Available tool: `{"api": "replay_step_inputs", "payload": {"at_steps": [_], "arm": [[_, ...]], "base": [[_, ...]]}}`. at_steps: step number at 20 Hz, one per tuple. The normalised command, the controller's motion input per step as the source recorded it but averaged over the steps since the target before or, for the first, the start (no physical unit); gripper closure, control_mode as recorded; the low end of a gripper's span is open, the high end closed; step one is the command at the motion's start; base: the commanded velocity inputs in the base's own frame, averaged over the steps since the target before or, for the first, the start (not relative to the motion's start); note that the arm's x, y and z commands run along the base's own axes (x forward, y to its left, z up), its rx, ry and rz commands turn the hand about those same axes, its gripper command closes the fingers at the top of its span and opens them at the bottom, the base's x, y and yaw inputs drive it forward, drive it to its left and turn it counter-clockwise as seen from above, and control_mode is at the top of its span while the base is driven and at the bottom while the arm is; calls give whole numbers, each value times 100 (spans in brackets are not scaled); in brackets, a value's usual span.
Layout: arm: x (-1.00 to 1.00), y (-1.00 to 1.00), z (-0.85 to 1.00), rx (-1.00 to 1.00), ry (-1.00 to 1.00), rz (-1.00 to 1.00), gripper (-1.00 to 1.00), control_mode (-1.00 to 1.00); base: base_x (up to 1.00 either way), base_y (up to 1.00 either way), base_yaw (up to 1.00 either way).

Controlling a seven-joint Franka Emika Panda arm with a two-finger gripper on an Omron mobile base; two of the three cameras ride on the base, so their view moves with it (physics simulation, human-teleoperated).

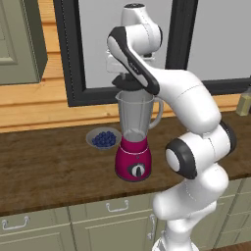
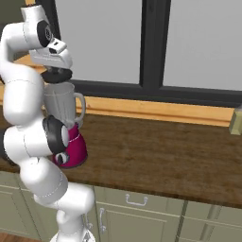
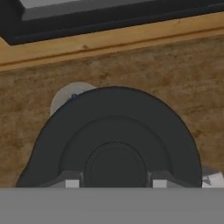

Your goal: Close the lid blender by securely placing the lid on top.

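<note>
Worktop (image 1: 44, 162) of dark brown wood carries the blender (image 1: 134, 137), which stands upright near the front edge, under a dark-framed window (image 1: 73, 59). We see its magenta base (image 1: 133, 161) with a black dial (image 1: 138, 170) facing the front, and the clear grey jar (image 1: 135, 113) above it, with the handle on the side away from the bowl (image 1: 103, 138). That bowl, grey and full of blueberries, sits on the worktop just beside the blender base.

We see the arm bent over the blender, with the end effector (image 1: 128, 81) pointing down above the jar mouth. The lid (image 1: 128, 83) is a dark round disc, and the end effector is clamped on it. In the hand view the lid (image 3: 114, 144) lies flat under the camera, with the two finger tips (image 3: 72, 183) pressed on its central knob from both sides. In the right base view the lid (image 2: 57, 74) is just above the jar rim (image 2: 58, 85); we cannot tell if it already touches the rim. Below the worktop we see pale green cabinet doors (image 1: 108, 220) with metal handles.
</note>
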Motion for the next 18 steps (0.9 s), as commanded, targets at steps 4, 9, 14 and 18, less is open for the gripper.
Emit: {"api": "replay_step_inputs", "payload": {"at_steps": [4, 9, 14, 18], "arm": [[-45, 0, -1, -4, 0, 0, 100, -100], [-31, -4, -13, -5, 0, 0, 100, -100], [-3, -1, -15, -3, -1, 0, 100, -100], [1, 0, -7, -3, 0, 0, 100, -100]], "base": [[0, 0, 0], [0, 0, 0], [0, 0, 0], [0, 0, 0]]}}
